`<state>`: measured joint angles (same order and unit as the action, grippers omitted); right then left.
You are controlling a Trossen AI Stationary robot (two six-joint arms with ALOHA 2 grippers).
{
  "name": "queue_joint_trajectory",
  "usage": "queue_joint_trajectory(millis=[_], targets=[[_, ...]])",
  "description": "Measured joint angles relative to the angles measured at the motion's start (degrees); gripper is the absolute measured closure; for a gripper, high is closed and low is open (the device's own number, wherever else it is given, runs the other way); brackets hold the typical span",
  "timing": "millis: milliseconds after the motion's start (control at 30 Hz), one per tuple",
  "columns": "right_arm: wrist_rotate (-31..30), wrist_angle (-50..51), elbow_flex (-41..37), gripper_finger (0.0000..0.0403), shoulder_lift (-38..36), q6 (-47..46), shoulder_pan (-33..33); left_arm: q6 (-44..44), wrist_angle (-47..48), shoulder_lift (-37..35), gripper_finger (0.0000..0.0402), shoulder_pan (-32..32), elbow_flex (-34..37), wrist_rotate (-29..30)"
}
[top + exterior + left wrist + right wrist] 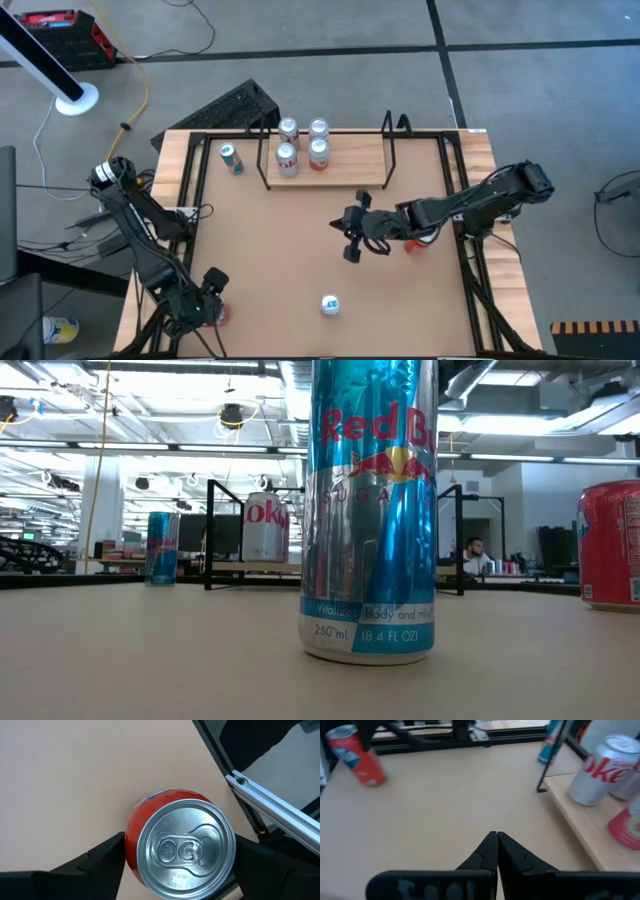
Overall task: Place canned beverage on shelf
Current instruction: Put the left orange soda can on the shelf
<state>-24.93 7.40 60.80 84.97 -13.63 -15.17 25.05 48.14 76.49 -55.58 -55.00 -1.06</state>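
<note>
My left gripper (205, 302) is at the table's near left corner, over an upright red can (182, 847) that also shows in the right wrist view (357, 755). My right gripper (350, 240) is shut and empty above the table's middle; its closed fingertips show in its own wrist view (496, 837). The shelf (350, 160), a pale plank in a black rod frame, stands at the far edge with several cans upright on it. A blue Red Bull can (370, 510) stands near the front edge (330, 305). Another blue can (232, 158) stands left of the shelf. My left gripper has the red can's side wall (129, 840) between its two fingers, one on either side below the rim. The fingers come from above, pointing down. The can is upright, top toward the camera, and its bottom appears to be on the table.
A second red can (415, 243) stands under my right arm and shows at the low view's right edge (610, 545). Black frame rails (465, 200) run along the table's sides. A person sits far off in the room (478, 552).
</note>
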Motion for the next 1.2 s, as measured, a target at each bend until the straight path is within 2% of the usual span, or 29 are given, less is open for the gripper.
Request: queue_joint_trajectory(millis=[267, 467, 600, 800, 933, 1067, 1200], targets=[[0.1, 7.6, 0.0, 0.0375, -3.8, -4.4, -4.7, -3.3, 0.3, -0.2, 0.0108, 3.4, 0.0, 0.3], [-0.5, 13.4, 0.0, 0.0375, -8.3, -5.3, -6.9, -8.2, 6.4, -0.3, 0.0108, 7.8, -3.3, 3.1], [-0.8, 16.5, 0.0, 0.0375, -10.4, -4.1, -7.4, -12.3, 6.8, -0.3, 0.0109, 12.2, -5.8, 4.3], [0.3, 16.9, -0.4, 0.0380, -12.5, 2.9, -5.4, -22.3, 6.0, -0.3, 0.0109, 21.8, -5.9, 1.9], [4.8, 9.8, -5.5, 0.0379, -15.5, 7.6, -2.4, -29.2, 4.0, -0.4, 0.0109, 29.8, -6.0, -0.4], [12.0, -0.3, -15.0, 0.0377, -19.0, 9.5, 2.1, -34.4, 2.1, -0.4, 0.0109, 37.9, -6.0, -4.0], [14.6, -12.9, -24.9, 0.0376, -21.8, 9.2, 6.2, -39.1, 0.2, -0.4, 0.0109, 45.9, -6.0, -7.4]])
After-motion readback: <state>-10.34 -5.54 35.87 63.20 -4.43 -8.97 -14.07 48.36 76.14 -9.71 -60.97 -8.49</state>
